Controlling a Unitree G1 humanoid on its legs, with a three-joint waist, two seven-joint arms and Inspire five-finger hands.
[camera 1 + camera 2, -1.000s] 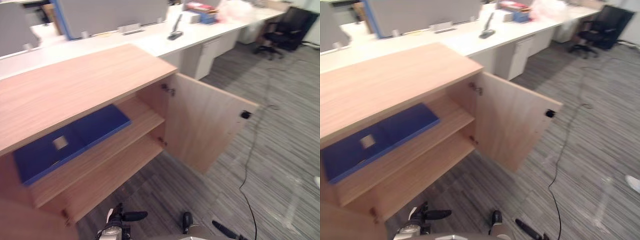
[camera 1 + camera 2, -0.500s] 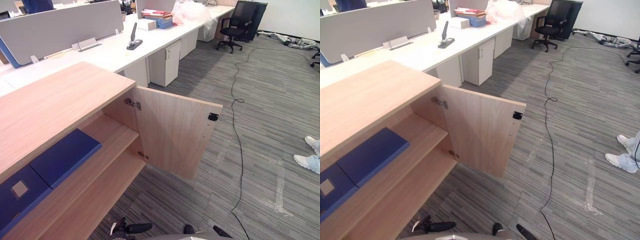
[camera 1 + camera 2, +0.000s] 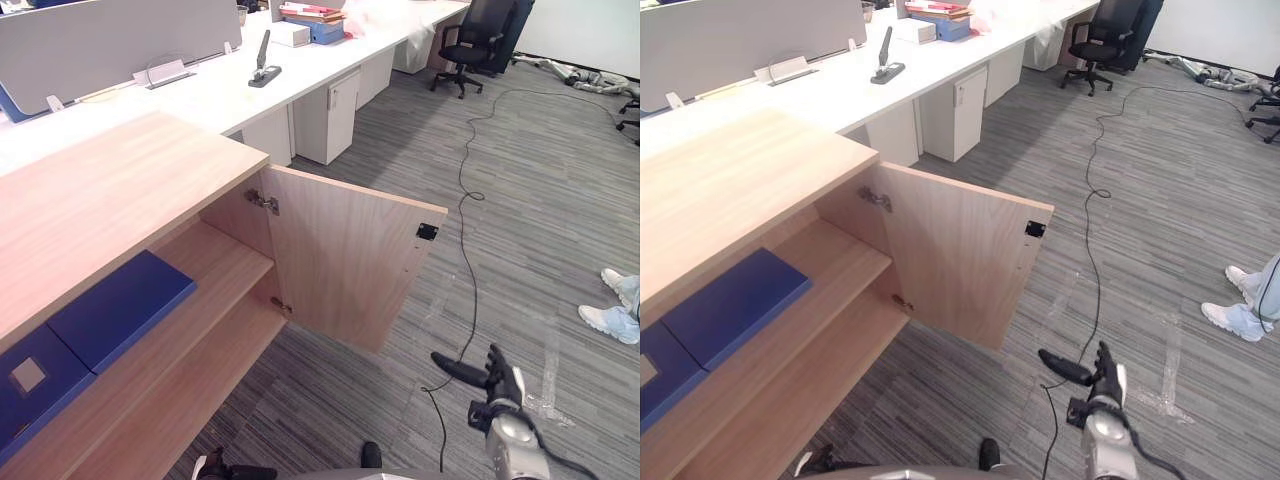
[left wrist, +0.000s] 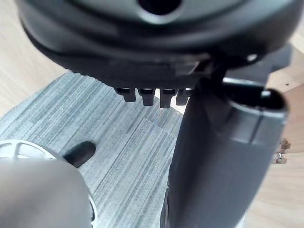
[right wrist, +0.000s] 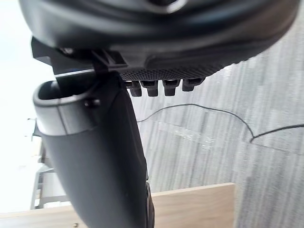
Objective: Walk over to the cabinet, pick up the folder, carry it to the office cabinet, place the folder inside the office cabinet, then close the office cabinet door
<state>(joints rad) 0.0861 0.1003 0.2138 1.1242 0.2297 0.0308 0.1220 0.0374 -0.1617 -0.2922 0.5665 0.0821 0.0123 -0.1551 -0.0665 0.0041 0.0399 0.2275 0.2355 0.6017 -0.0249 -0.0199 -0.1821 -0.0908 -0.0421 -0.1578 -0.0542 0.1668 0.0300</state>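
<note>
Dark right hand (image 3: 500, 384), rounded silver-grey forearm (image 3: 517, 448)

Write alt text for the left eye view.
A light wooden office cabinet stands with its door swung open and a flat blue folder lying on its upper shelf. The robot's dark right hand hovers open above grey striped carpet, apart from the door.

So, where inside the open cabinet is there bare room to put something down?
Free: the upper shelf between the blue folder and the hinge-side wall, and the visible lower shelf. Crowded: the upper shelf's left, where the folder lies.
</note>
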